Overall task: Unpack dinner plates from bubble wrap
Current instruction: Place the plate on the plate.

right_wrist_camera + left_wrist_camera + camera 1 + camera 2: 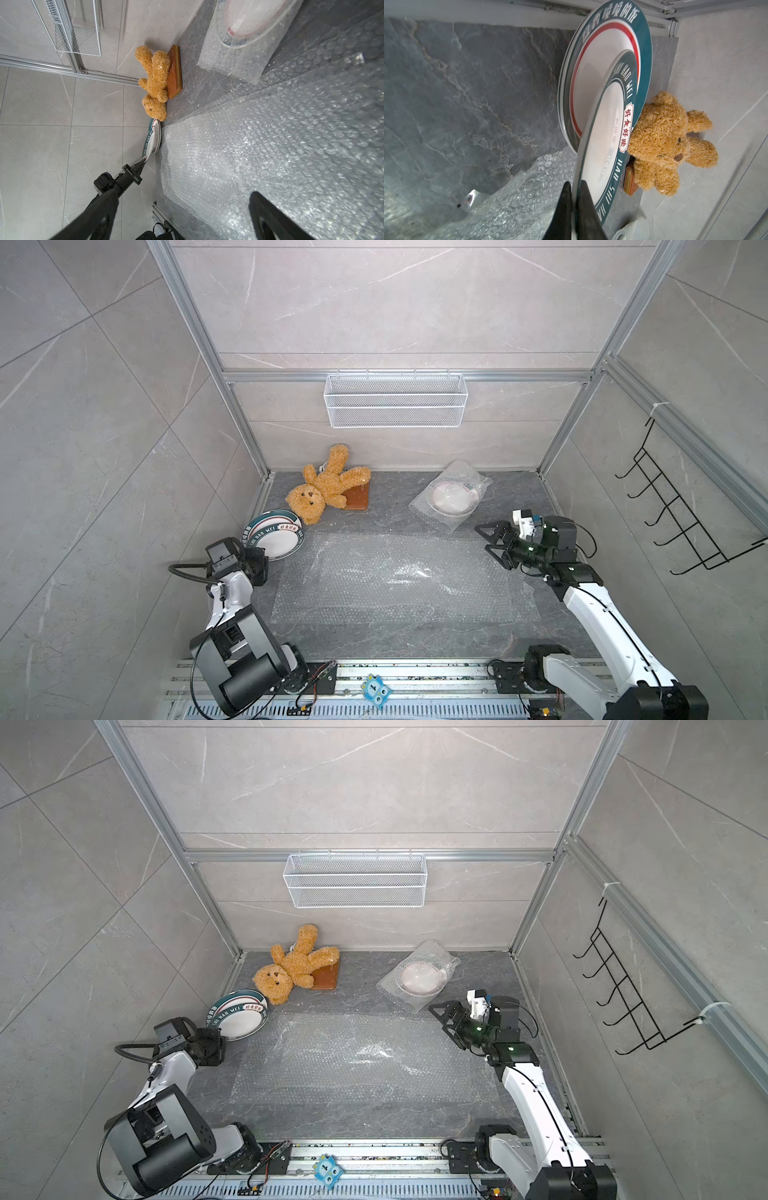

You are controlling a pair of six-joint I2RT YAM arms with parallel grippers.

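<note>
Left wrist view: the left gripper [574, 184] pinches the rim of the tilted plate [604, 135] at the counter's [374, 639] left edge. The right gripper [484, 538], its arm stretched forward, hangs splayed wide above the bubble wrap [395, 576].

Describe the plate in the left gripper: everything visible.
The held plate is round, glossy, ceramic-looking: white centre, dark green rim band with white lettering HAO SHI HAO WEI and a white patch of red characters. Unwrapped. The left gripper pinches its near rim; it tilts, far edge seemingly resting on the plate stack, next to the teddy bear.
</note>
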